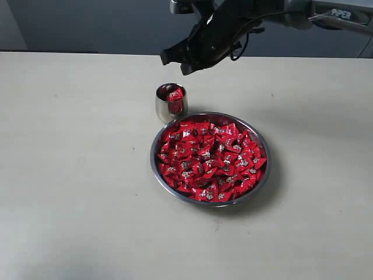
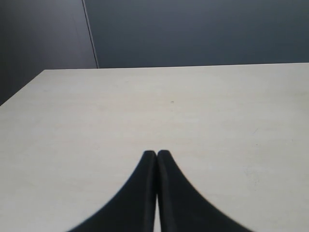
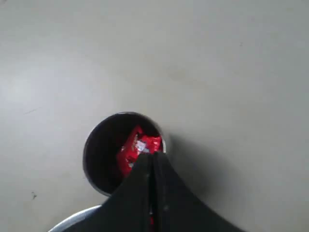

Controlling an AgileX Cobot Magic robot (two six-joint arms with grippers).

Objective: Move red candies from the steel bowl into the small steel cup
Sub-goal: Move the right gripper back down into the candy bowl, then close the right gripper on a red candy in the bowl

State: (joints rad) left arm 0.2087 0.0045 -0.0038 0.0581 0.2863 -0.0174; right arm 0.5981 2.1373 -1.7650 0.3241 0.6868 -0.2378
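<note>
The steel bowl (image 1: 261,140) sits mid-table, heaped with red candies (image 1: 210,160). Just behind its left edge stands the small steel cup (image 1: 163,108) with a red candy (image 1: 175,94) inside. My right gripper (image 1: 175,63) hangs in the air above and slightly behind the cup, shut, with nothing visibly between its fingers. In the right wrist view the shut gripper (image 3: 153,155) points down at the cup (image 3: 96,140); a red candy (image 3: 137,145) lies inside, and a bit of the bowl's rim (image 3: 72,220) shows. My left gripper (image 2: 157,153) is shut over bare table and holds nothing.
The pale table (image 1: 70,175) spreads wide to the left, right and front of the bowl. A dark wall (image 1: 87,23) runs behind the table's far edge. The right arm (image 1: 326,14) reaches in from the upper right.
</note>
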